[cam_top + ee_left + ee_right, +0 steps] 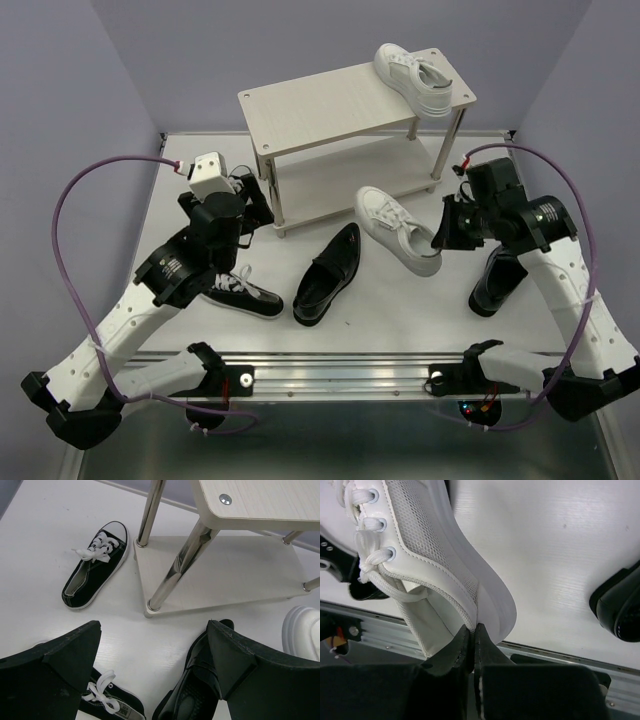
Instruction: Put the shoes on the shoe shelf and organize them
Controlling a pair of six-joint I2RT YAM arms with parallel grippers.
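Shoe shelf (330,110) stands at the back of the white tabletop (400,310), between lavender walls (60,80), one white sneaker (420,78) atop. Right claw (473,630) clamps the other sneaker (397,228) by its heel; left claw (152,630) hangs spread apart.

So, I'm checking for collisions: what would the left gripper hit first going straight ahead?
Probably the shoe shelf, at its near metal leg and lower board corner; depth is unclear, so maybe bare table first.

Beyond the wide-open left gripper (152,627), a black canvas sneaker (95,565) lies just beside a leg of the shoe shelf (225,575).
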